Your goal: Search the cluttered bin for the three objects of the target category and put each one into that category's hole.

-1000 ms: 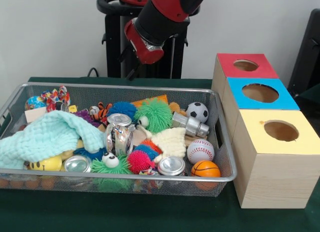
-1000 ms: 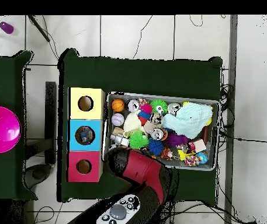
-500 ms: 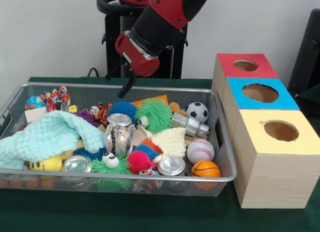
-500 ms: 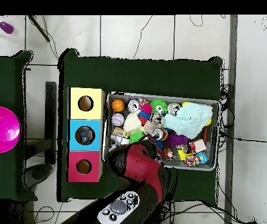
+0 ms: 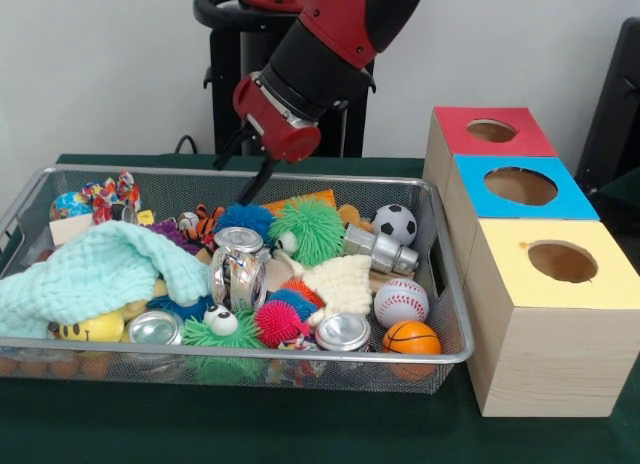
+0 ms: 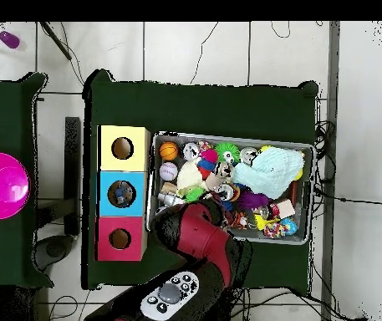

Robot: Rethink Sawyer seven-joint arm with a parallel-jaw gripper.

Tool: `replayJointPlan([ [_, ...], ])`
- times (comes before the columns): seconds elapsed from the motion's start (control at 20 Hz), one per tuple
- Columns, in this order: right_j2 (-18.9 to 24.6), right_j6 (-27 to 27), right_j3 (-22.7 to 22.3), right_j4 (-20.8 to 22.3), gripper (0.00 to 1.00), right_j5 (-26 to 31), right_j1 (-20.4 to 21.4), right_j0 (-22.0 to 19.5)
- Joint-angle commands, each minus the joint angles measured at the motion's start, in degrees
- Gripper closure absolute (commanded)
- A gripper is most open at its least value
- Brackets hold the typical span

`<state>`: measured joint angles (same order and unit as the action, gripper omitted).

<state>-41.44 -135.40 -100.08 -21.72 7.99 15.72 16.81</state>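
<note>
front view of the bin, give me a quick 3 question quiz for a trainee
1. True or false: the gripper holds a ball.
2. Which ball lies nearest the bin's front rim? A soccer ball B baseball C basketball
3. Fill in: the yellow box stands next to the ____ box.

Key: 1 false, it hangs empty above the toys. 2 C. 3 blue.
</note>
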Motion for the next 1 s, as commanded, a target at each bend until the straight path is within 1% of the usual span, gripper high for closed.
replayJointPlan([
  [0.05, 14.6, -13.5, -1.2, -6.4, 0.00, 6.4, 2.0, -2.8],
  [0.2, 16.1, -13.6, -2.7, -7.8, 0.00, 5.8, 3.0, -3.5],
  [0.3, 16.0, -14.4, -3.4, -9.1, 0.00, 7.1, 3.4, -3.1],
  [0.4, 17.1, -15.2, -4.6, -10.6, 0.00, 7.1, 4.2, -3.5],
  [0.55, 20.7, -15.3, -6.4, -12.7, 0.00, 4.4, 5.2, -5.9],
  [0.7, 21.7, -14.8, -7.2, -13.7, 0.00, 2.8, 5.5, -6.9],
  [0.75, 22.6, -14.5, -7.4, -14.0, 0.00, 2.3, 5.8, -7.9],
  [1.0, 24.0, -14.2, -8.4, -15.2, 0.00, 0.9, 6.2, -9.2],
])
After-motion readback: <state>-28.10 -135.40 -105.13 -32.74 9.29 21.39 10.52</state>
